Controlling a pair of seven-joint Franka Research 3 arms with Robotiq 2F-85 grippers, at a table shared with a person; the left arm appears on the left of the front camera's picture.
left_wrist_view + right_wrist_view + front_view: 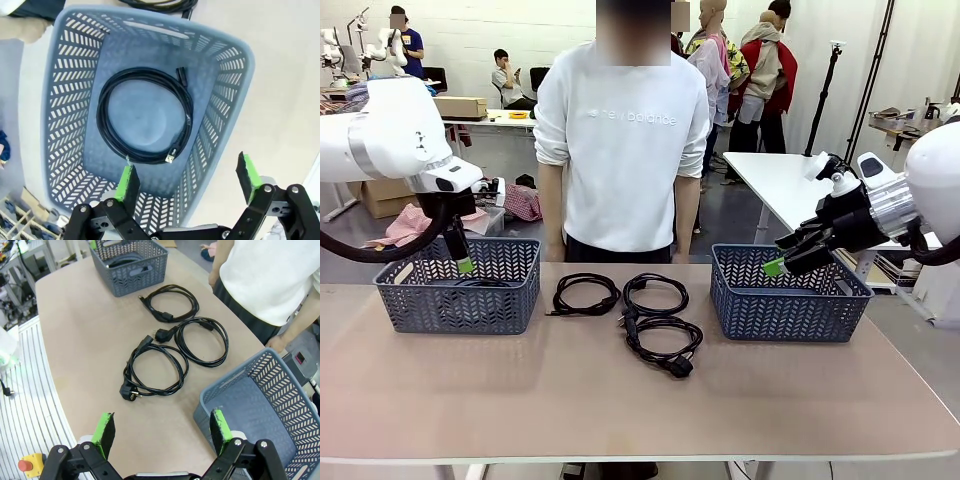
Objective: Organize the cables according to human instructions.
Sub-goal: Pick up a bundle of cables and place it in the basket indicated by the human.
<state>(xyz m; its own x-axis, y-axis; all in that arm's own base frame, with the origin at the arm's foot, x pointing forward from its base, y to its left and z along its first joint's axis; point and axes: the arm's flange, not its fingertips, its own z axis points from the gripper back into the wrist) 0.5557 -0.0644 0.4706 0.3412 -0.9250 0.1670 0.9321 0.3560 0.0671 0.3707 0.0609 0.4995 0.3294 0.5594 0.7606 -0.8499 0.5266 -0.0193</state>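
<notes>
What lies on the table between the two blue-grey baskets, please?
Three coiled black cables lie there on the tabletop, as the front view shows.

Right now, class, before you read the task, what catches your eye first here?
A left basket and a right basket, both grey-blue, sit on the table; the left one holds a coiled cable beneath the open left gripper. Three more cables lie between them, before a person in white.

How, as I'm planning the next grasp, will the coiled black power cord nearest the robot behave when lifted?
Probably floppy: the thin coiled black cord lies in loose loops that would sag. Its chunky plug likely dangles and swings.
</notes>
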